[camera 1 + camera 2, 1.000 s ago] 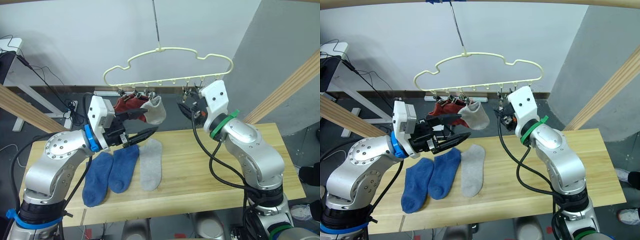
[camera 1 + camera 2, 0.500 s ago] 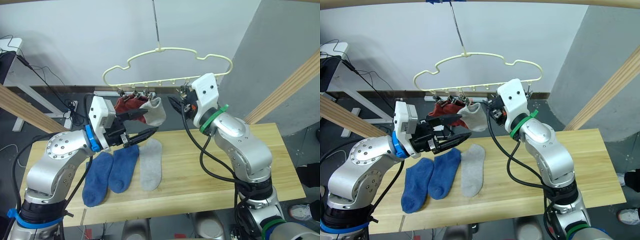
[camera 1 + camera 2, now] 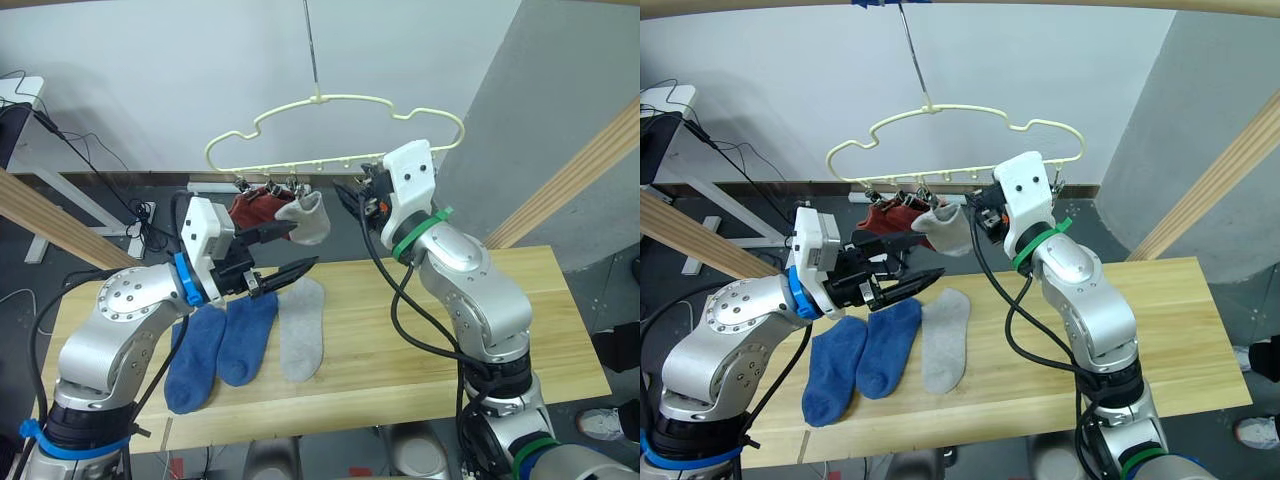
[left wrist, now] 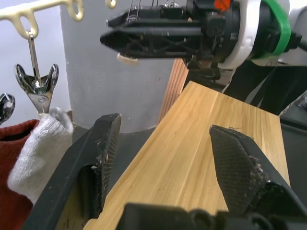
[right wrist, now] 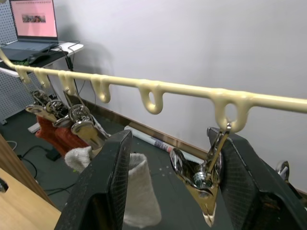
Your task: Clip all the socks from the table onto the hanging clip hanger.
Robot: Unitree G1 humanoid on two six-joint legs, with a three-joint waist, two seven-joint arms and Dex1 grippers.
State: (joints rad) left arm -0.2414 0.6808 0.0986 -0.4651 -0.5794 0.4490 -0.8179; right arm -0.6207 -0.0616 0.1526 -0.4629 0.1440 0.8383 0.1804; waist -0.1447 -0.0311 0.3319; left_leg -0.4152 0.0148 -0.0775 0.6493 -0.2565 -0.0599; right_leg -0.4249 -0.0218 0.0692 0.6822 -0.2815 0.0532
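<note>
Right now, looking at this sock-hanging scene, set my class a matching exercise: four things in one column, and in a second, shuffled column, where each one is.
Things:
1. blue socks
2. dark red socks
3. right hand
4. left hand

Places:
A. clipped to the clip hanger, at its left end
B. open, raised at the hanger's bottom bar around an empty clip
C. lying flat on the table, beside a grey sock
D. open, above the socks on the table

Pairs: 1-C, 2-A, 3-B, 4-D
</note>
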